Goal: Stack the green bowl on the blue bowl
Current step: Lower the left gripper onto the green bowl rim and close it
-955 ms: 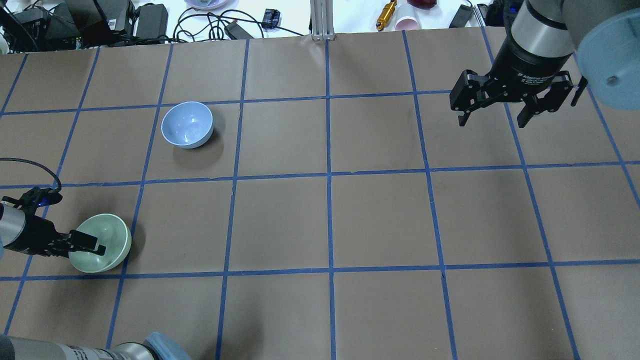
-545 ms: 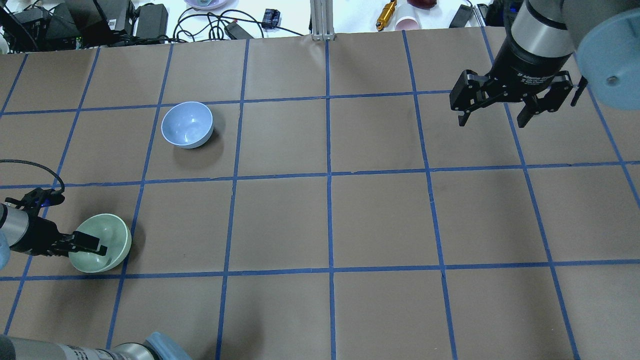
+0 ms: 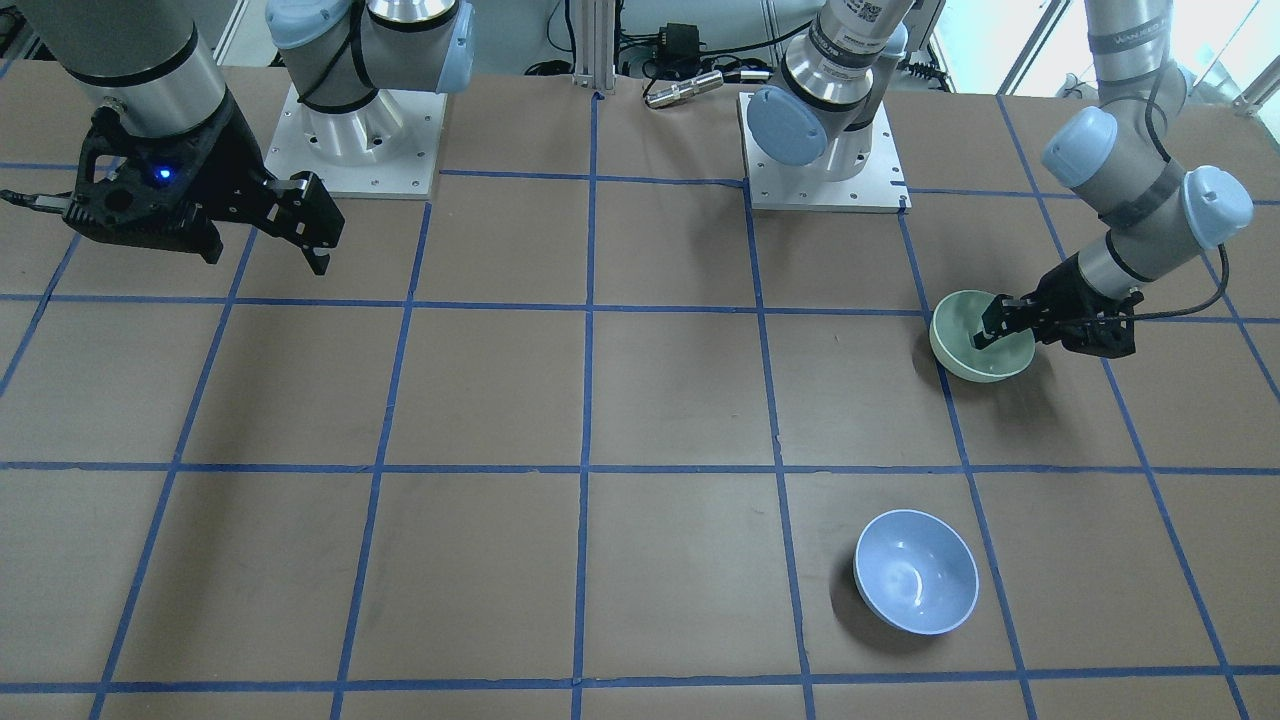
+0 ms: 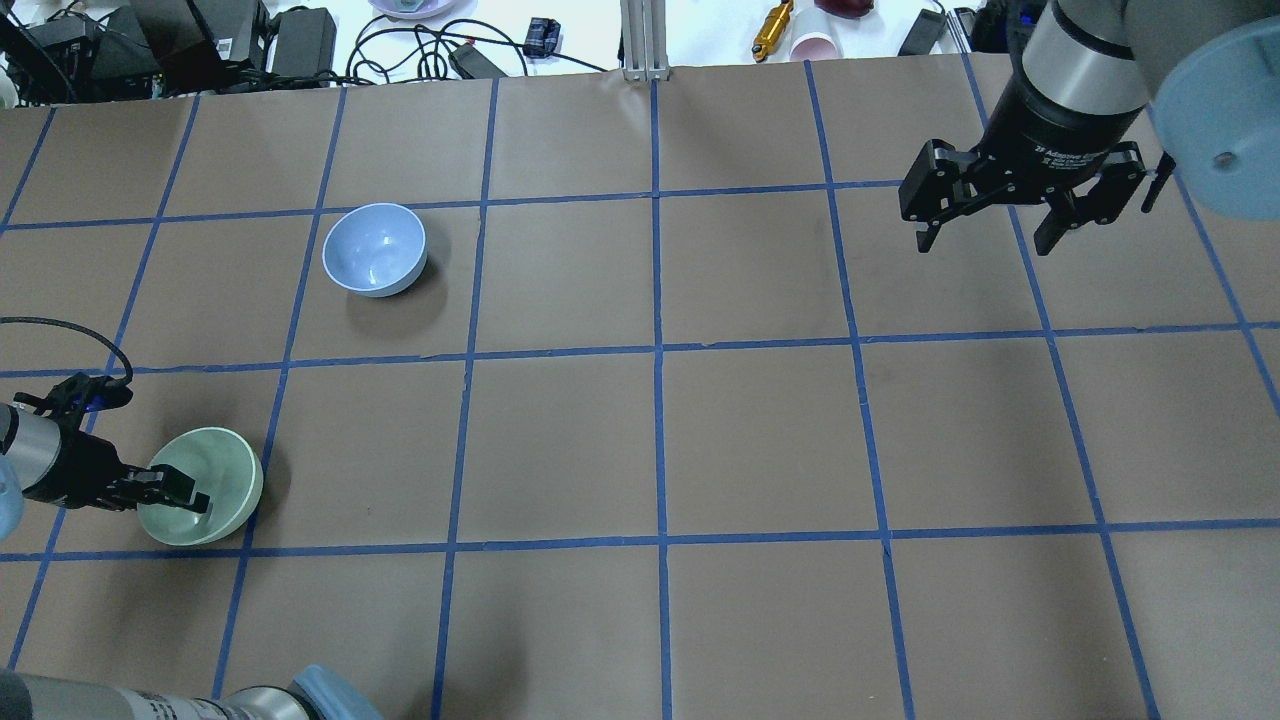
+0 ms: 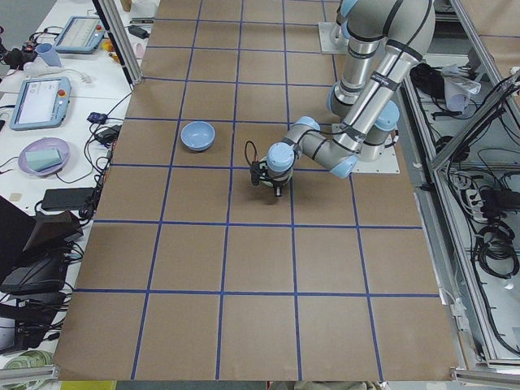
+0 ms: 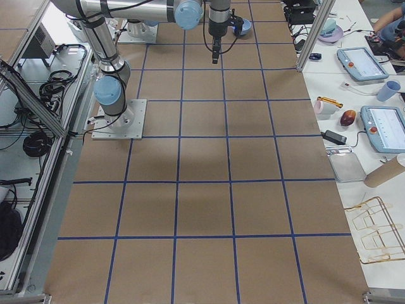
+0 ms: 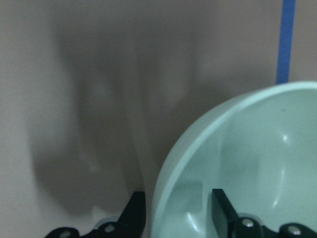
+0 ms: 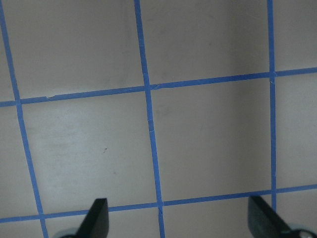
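Note:
The green bowl stands upright on the table at the near left; it also shows in the front view and fills the left wrist view. My left gripper comes in low from the side, one finger inside the bowl and one outside, narrowed on the rim wall. The blue bowl stands upright and empty about one grid square farther out. My right gripper hangs open and empty high over the far right.
The table is brown paper with a blue tape grid. Cables and power bricks, a metal post and a gold cylinder lie beyond the far edge. The arm bases stand at the robot's side.
My left wrist has shifted slightly right and lower, and its fingers have drawn closer on the green bowl's rim. The bowls and the right arm have not moved.

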